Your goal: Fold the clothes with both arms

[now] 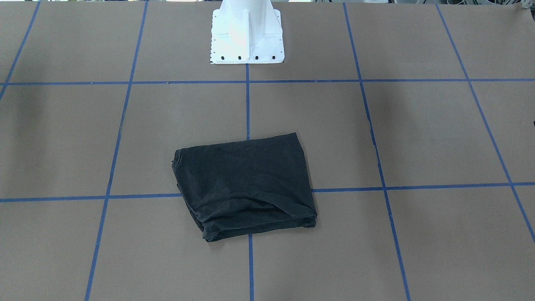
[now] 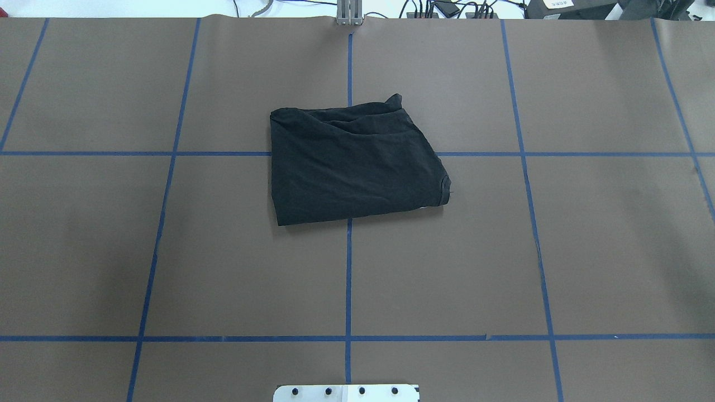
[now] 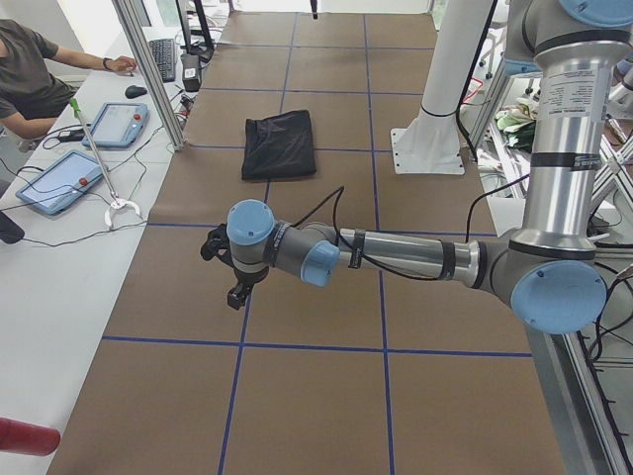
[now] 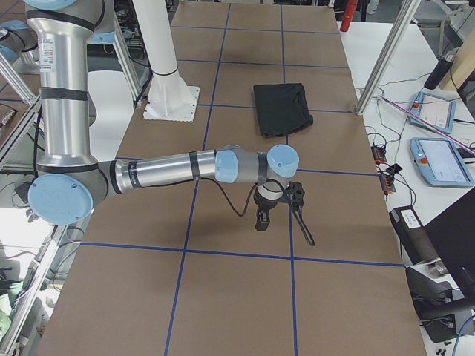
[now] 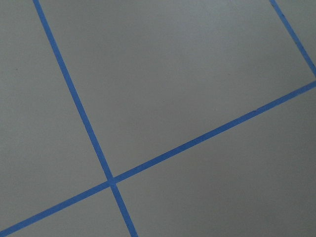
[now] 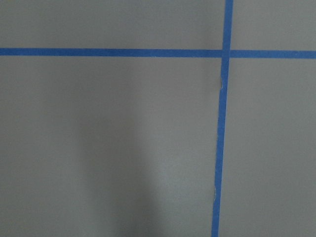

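The black T-shirt [image 1: 246,184] lies folded into a thick rectangle near the table's middle, across a blue tape crossing; its logo print is hidden. It also shows in the overhead view [image 2: 352,162] and both side views [image 3: 280,143] [image 4: 280,107]. Neither arm touches it. The left gripper [image 3: 237,292] hangs over bare table toward the table's left end, far from the shirt. The right gripper [image 4: 261,220] hangs over bare table toward the right end. I cannot tell whether either is open or shut. Both wrist views show only brown table and blue tape lines.
The white base plate [image 1: 246,42] stands at the robot's edge of the table [image 2: 346,392]. An operator [image 3: 25,69] sits at a side desk with tablets [image 3: 59,183]. Metal frame posts [image 3: 148,69] stand along the table's far edge. The tablets [image 4: 438,159] lie beside the table's middle.
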`<state>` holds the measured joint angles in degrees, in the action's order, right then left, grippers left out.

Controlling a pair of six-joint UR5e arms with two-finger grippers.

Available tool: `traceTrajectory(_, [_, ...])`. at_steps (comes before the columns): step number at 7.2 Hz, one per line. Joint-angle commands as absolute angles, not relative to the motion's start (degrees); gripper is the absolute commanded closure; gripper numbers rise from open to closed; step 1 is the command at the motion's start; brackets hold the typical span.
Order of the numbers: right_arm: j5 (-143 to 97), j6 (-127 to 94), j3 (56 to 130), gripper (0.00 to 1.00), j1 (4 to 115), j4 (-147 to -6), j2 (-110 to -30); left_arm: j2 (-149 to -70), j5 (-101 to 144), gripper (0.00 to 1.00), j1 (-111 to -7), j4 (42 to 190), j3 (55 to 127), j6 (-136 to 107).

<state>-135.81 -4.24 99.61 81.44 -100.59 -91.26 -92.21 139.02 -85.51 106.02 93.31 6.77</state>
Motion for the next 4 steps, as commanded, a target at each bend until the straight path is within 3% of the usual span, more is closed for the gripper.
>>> traceTrajectory(1, [-136.2,-4.3,98.0,0.00,81.8,-99.5,-91.1,-92.0,138.9,0.00,-85.6,106.1,94.1,6.8])
traceTrajectory(4, [-136.5,-4.3,99.0,0.00,83.8,-99.4,-90.7,-92.0,138.8,0.00,-85.5,106.2,94.5,6.8])
